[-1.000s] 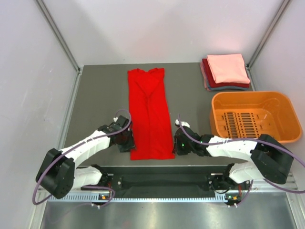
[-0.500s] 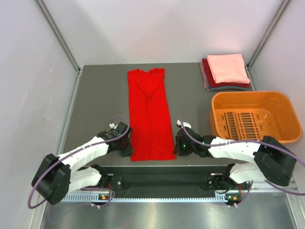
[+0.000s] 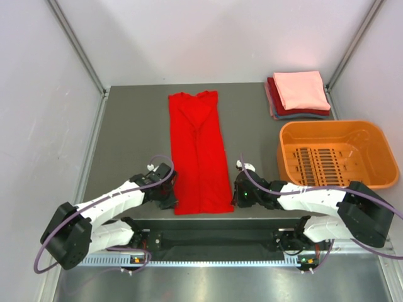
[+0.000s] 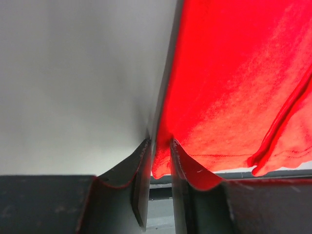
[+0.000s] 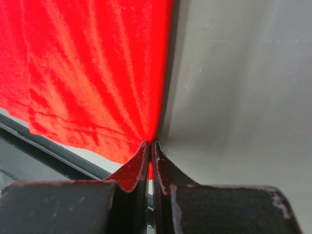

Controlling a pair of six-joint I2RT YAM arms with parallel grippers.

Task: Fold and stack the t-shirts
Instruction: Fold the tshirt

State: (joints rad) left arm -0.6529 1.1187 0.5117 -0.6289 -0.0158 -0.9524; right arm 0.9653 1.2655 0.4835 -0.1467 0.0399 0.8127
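Grey table (image 3: 132, 126): red t-shirt (image 3: 199, 151) narrowed lengthwise (crossfold pending); right gripper pinches a hem corner, left gripper (image 4: 157, 146) is still part open around the other; folded stack (image 3: 298, 94) waits.

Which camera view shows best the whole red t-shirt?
The top external view: the red t-shirt lies there full length on the table. Each wrist view shows only a bottom corner, pinched in the right pincer, but only between the still-open fingers of the left.

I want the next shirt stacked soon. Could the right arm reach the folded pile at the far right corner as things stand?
Probably not yet: the right gripper is shut on the red t-shirt's near hem, and the orange basket lies between it and the folded pile.
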